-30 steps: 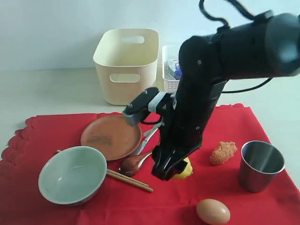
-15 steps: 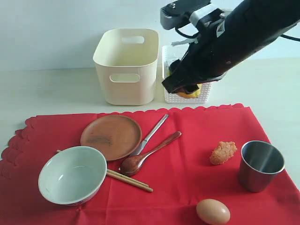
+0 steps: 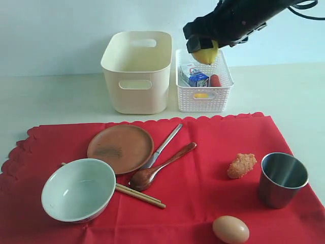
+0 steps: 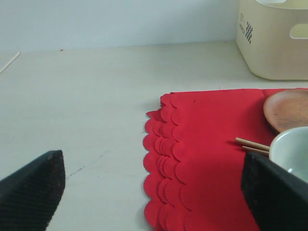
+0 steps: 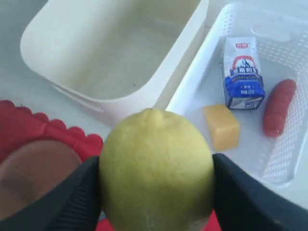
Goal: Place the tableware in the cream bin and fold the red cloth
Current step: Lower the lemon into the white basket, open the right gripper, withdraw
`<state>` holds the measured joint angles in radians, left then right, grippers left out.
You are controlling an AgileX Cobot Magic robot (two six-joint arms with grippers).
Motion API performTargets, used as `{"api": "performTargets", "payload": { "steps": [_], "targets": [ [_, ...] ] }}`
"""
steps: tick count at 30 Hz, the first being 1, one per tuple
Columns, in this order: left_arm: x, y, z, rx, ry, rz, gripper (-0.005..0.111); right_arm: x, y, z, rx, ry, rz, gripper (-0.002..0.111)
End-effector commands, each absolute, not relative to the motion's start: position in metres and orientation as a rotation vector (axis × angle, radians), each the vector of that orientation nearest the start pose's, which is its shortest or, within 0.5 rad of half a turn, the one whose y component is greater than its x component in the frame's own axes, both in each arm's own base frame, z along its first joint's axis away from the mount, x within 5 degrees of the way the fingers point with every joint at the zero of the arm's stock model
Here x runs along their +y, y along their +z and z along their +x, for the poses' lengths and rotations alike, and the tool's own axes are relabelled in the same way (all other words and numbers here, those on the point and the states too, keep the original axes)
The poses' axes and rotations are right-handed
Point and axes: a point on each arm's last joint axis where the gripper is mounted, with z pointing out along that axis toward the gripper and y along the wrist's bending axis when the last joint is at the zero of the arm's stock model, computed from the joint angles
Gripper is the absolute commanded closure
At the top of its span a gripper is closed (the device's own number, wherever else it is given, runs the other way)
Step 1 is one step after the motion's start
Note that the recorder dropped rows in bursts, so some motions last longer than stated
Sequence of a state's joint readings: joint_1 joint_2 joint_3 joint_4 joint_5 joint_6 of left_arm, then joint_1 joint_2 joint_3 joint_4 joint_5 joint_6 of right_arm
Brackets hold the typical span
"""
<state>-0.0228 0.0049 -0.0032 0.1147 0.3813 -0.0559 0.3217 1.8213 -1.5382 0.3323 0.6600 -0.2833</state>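
Right wrist view: right gripper point(image 5: 156, 192) clamps lemon point(image 5: 156, 159), raised near white basket point(image 5: 294, 62). Left gripper point(image 4: 154, 192) spread wide, empty.

One cream bin point(image 3: 136, 71), one white basket point(image 3: 204, 99), one red cloth point(image 3: 203, 193). One each: plate point(image 3: 120, 148), bowl point(image 3: 78, 189), steel cup point(image 3: 282, 179), wooden spoon point(image 3: 161, 166), metal utensil point(image 3: 166, 144). Two chopsticks point(image 3: 139, 195). One lemon point(image 3: 205, 54), egg point(image 3: 230, 229), fried piece point(image 3: 241, 165), milk carton point(image 3: 195, 76), red sausage point(image 5: 278, 107), yellow block point(image 5: 221, 126).

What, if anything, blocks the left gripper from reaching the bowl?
Likely nothing, so yes. The left gripper is open, the bowl sits uncovered near it on the red cloth, and the right gripper holds the lemon far off.
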Motion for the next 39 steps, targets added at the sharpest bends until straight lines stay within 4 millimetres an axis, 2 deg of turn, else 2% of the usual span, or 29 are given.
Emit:
{"api": "performTargets", "payload": {
  "steps": [1,9,12,15,17,23,29,33,39],
  "targets": [
    [0.003,0.18,0.053,1.851,0.062,0.039,0.013,0.147,0.29,0.426,2.329,0.456,-0.477,0.108],
    [0.003,0.18,0.053,1.851,0.062,0.039,0.013,0.138,0.262,0.478,2.336,0.422,-0.459,0.108],
    [0.003,0.18,0.053,1.851,0.062,0.039,0.013,0.128,0.24,0.503,2.347,0.409,-0.424,0.108],
    [0.003,0.18,0.053,1.851,0.062,0.039,0.013,0.127,0.219,0.516,2.362,0.386,-0.43,0.108],
    [0.003,0.18,0.053,1.851,0.062,0.039,0.013,0.129,0.198,0.527,2.379,0.386,-0.431,0.108],
    [0.003,0.18,0.053,1.851,0.062,0.039,0.013,0.135,0.168,0.534,2.416,0.399,-0.465,0.108],
    [0.003,0.18,0.053,1.851,0.062,0.039,0.013,0.136,0.158,0.534,2.429,0.395,-0.486,0.108],
    [0.003,0.18,0.053,1.851,0.062,0.039,0.013,0.136,0.147,0.534,2.449,0.397,-0.489,0.096],
    [0.003,0.18,0.053,1.851,0.062,0.039,0.013,0.136,0.149,0.536,2.434,0.391,-0.482,0.064]
  ]
}}
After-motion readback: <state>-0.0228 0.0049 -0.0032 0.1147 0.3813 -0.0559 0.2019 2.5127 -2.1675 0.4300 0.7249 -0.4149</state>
